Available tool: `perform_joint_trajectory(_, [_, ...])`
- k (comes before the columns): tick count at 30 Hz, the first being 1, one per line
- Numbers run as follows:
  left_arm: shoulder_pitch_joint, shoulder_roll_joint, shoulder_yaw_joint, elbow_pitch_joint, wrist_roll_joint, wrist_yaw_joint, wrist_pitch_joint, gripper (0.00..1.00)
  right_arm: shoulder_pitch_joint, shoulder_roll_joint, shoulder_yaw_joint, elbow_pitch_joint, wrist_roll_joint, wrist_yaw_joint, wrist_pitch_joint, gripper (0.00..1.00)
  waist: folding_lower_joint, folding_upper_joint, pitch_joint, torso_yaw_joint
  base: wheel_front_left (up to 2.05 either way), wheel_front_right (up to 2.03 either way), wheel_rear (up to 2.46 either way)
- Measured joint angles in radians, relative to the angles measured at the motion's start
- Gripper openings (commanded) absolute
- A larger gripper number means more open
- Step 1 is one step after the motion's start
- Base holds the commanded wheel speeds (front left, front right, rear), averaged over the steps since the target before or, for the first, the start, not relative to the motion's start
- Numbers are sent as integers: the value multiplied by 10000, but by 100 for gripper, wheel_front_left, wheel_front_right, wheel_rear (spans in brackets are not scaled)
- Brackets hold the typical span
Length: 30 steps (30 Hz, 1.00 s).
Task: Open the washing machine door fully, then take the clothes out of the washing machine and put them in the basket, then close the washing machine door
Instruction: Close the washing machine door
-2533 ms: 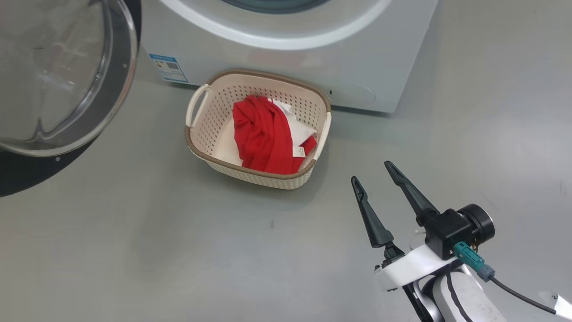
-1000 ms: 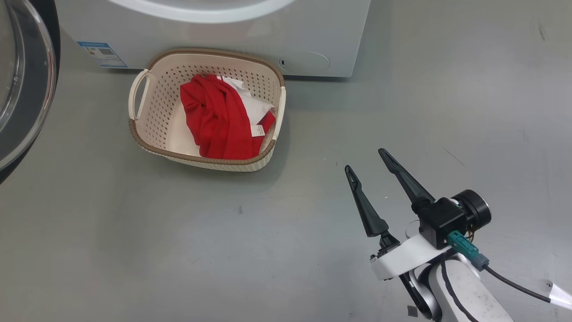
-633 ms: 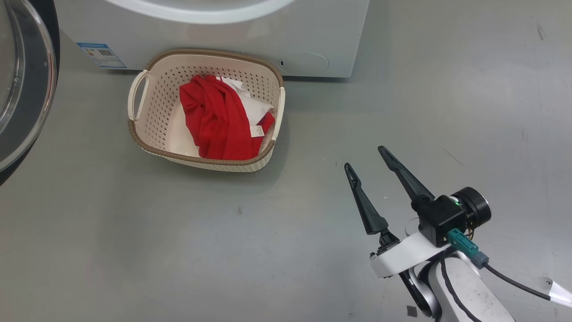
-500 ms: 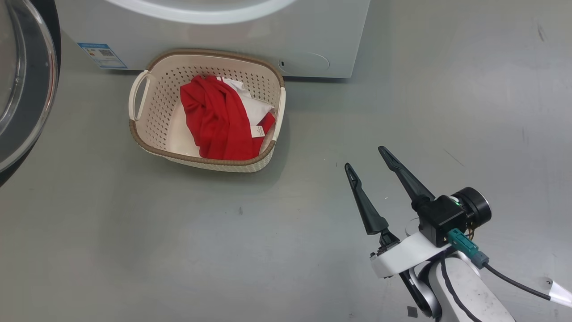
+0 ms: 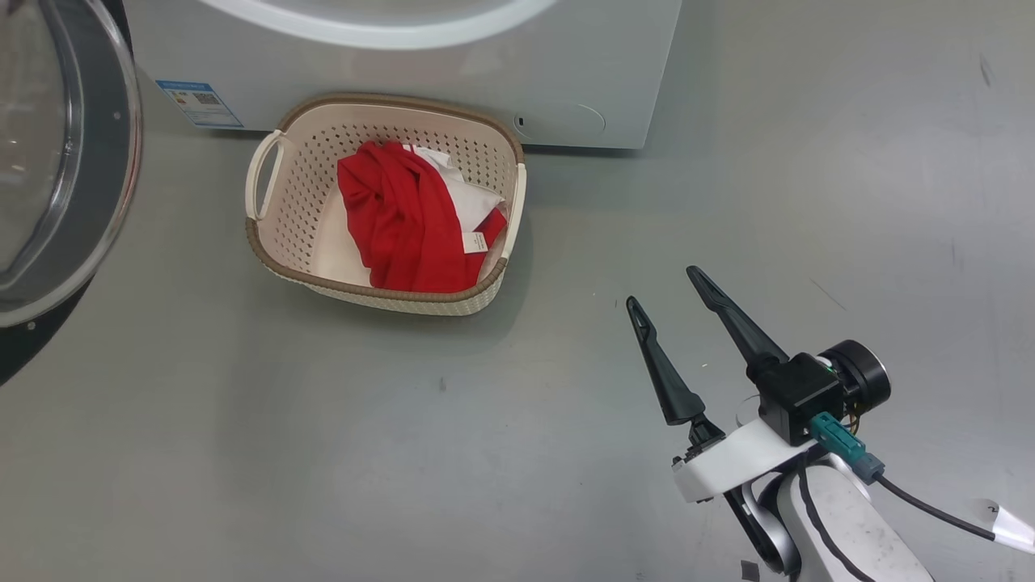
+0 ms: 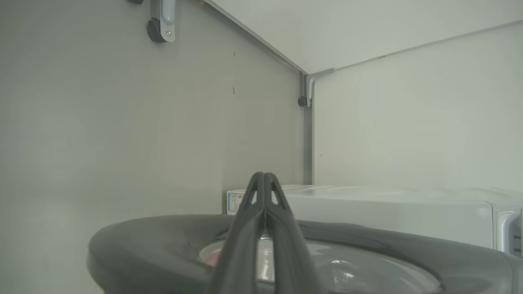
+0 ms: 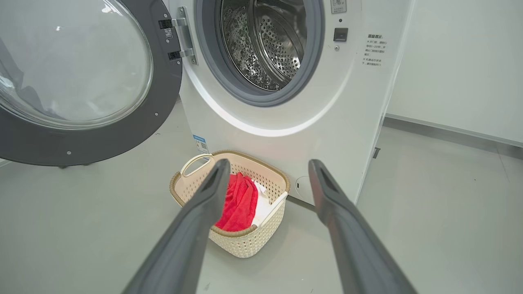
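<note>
The washing machine (image 7: 327,122) stands with its steel drum (image 7: 265,45) exposed. Its door (image 7: 122,139) hangs swung out to the left, and its rim and glass also show at the left edge of the head view (image 5: 121,162). The cream basket (image 5: 275,259) sits on the floor against the machine's base, and the red and white clothes (image 5: 404,218) lie inside it. My right gripper (image 5: 663,287) is open and empty, low to the right of the basket. My left gripper (image 6: 264,176) is shut and empty, just over the door's black rim (image 6: 143,245); I cannot tell if it touches.
Bare grey floor spreads between my right gripper and the basket (image 7: 245,241). White wall panels rise beside and behind the machine (image 6: 388,212). A small caster (image 6: 161,24) shows high in the left wrist view.
The head camera has shifted a little, so more of the door shows at the left. The clothes lie still in the basket and the right gripper stays open in place.
</note>
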Motion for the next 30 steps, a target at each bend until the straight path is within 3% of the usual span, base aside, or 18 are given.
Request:
perform_joint_trajectory(9, [9,-347,-247,316,31,-326,631,0,2,-4,-42,180,6,-2,-6,100,0,0,-316,179,0,0,0])
perform_joint_trajectory(22, [26,-671,-374,502,-305,-1189,2203,0,18,13,-31,295,113,0,-19,100,0,0,-781,466,0,0,0])
perform_joint_trajectory(30, [44,-1189,-545,548,-675,-1902,3545,0,90,36,8,464,201,0,-44,100,0,0,-1073,579,0,0,0])
